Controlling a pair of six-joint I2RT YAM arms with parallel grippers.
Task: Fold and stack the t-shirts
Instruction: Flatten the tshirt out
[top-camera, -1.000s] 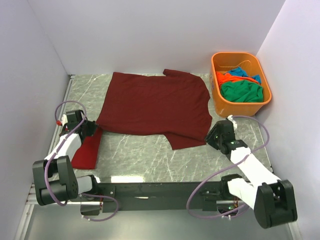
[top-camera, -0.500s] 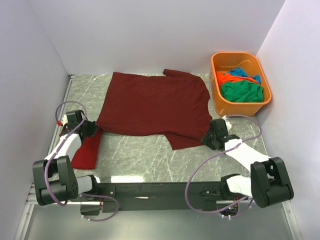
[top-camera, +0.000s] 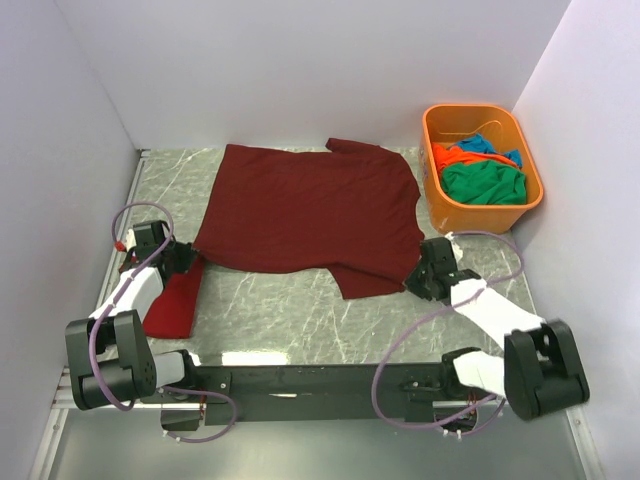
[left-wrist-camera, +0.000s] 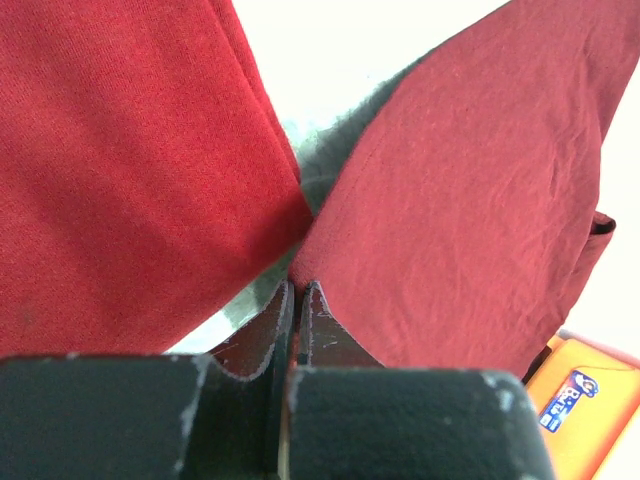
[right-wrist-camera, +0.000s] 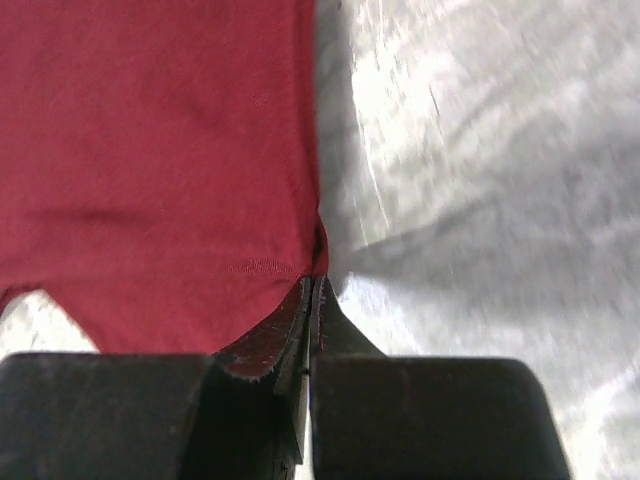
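Observation:
A dark maroon t-shirt (top-camera: 310, 215) lies spread flat on the marble table (top-camera: 290, 310). My left gripper (top-camera: 190, 256) is shut on its near left corner; in the left wrist view the jaws (left-wrist-camera: 298, 287) pinch the maroon cloth (left-wrist-camera: 470, 200). My right gripper (top-camera: 413, 281) is shut on the near right corner, beside the sleeve; the right wrist view shows the gripper (right-wrist-camera: 312, 282) closed on the maroon hem (right-wrist-camera: 160, 150). A bright red t-shirt (top-camera: 172, 305) lies folded beside the left arm, seen close up in the left wrist view as red cloth (left-wrist-camera: 110, 160).
An orange plastic tub (top-camera: 482, 211) stands at the back right, holding green (top-camera: 485, 183), orange (top-camera: 452, 157) and blue (top-camera: 490, 145) shirts. White walls close in on the left, back and right. Bare marble (right-wrist-camera: 480, 150) lies right of the right gripper.
The right gripper has slid a little left onto the maroon shirt's near right corner and shut on it. The left arm and the shirt have not moved.

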